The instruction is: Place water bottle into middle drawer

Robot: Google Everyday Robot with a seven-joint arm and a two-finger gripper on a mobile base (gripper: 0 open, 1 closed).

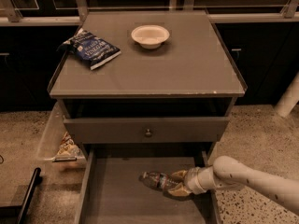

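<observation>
Blue snack bag [91,48] on cabinet top [187,69]: word "VINEGAR" printed in white. Water bottle [154,179] label band: print unreadable. Gripper [177,183] inside middle drawer [121,199], opening to release water bottle.

Reaches in from the right with the pale arm [261,183], sloping down across the right wall of the middle drawer [126,204]. Holds the gripper [175,183] low inside that drawer, right of its centre. Points the tan fingers [177,192] leftward, one behind and one in front, starting to open around the water bottle [154,179].
</observation>
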